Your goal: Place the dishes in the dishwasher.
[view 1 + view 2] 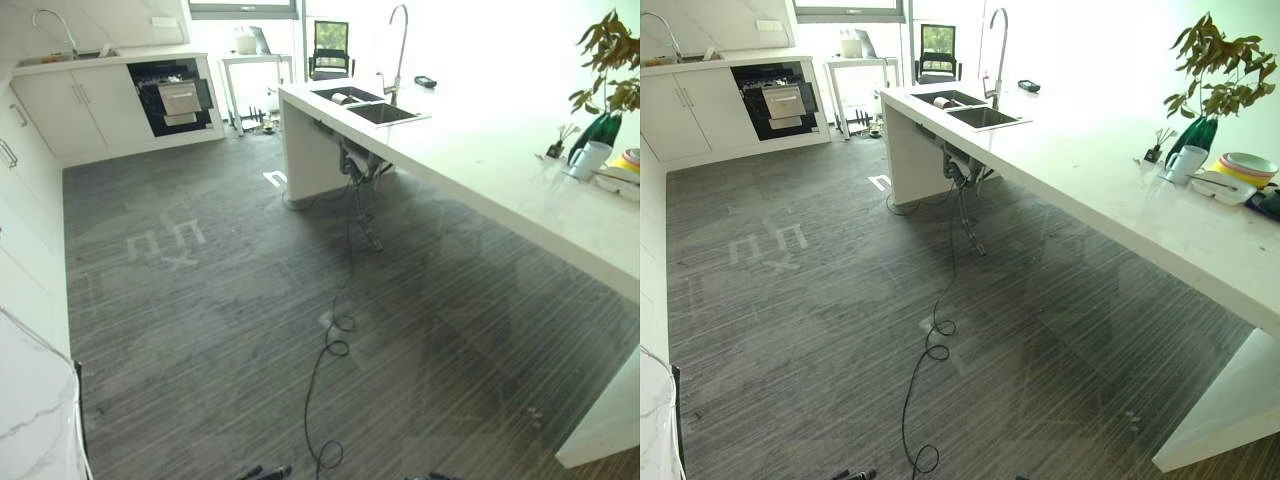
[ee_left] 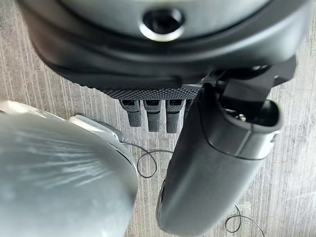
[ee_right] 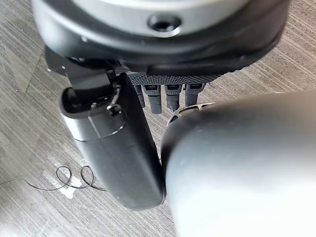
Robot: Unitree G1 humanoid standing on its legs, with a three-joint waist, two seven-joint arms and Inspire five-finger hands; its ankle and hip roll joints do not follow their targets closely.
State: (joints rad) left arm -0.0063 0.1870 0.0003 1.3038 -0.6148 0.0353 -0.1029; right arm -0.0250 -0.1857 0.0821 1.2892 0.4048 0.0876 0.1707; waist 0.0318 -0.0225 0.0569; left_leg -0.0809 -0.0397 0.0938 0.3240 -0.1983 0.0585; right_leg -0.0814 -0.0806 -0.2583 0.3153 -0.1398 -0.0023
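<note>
Both hands, left hand (image 2: pixel 207 163) and right hand (image 3: pixel 118 148), hang relaxed and empty; dishes (image 1: pixel 1238 170) wait at three o'clock, dishwasher (image 1: pixel 780 98) at eleven.

No readable text — floor marks illegible.

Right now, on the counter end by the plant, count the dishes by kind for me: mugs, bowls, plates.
Mug: 1, white.
Stack of bowls or plates: 1 stack; how many pieces it holds cannot be told.
Total: 1 mug plus 1 stack, beside the plant on the counter.
</note>
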